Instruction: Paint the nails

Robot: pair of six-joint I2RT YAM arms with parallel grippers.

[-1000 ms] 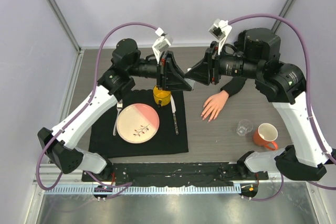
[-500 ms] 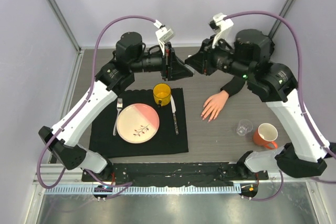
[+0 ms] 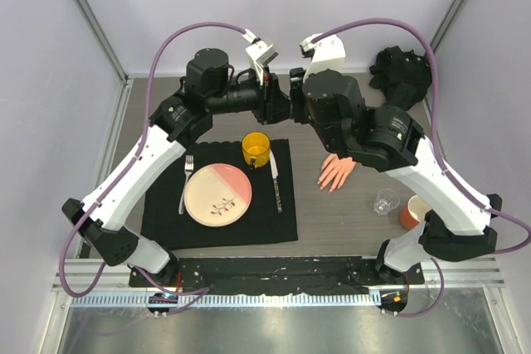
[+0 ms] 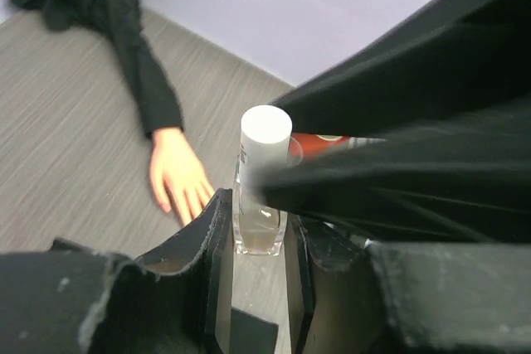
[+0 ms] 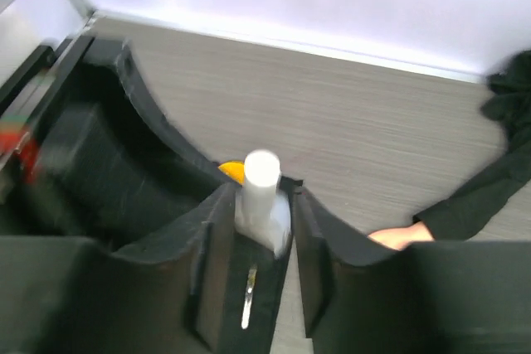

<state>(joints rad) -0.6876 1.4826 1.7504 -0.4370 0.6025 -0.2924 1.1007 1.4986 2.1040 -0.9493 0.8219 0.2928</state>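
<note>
Both arms meet in the air over the back of the table. The left gripper (image 4: 257,215) is clamped on the base of a small clear bottle (image 4: 260,236), holding it upright. The right gripper (image 5: 261,196) has its fingers close on either side of the white cap (image 4: 265,126). Its own view is too blurred for me to tell whether they are actually pressing on it.

I take this to be the uncapping step. To do it well, the left should keep the bottle dead steady while the right grips the cap squarely, twists about the bottle's own axis and lifts straight up (any tilt and the polish could slop). The nails (image 3: 328,185) are on the mannequin hand (image 3: 338,172), which lies palm down on the table well below and to the right. They are too small to make out.

The bottle holds a pale, faintly tinted liquid. A yellow cup (image 3: 256,149) stands on the black placemat (image 3: 166,213) behind a pink-and-cream plate (image 3: 217,194) with nothing on it. The cup looks empty. A clear glass (image 3: 385,201) near the mannequin hand looks empty. Beside the glass is an orange mug (image 3: 410,213), partly hidden by the right arm.
</note>
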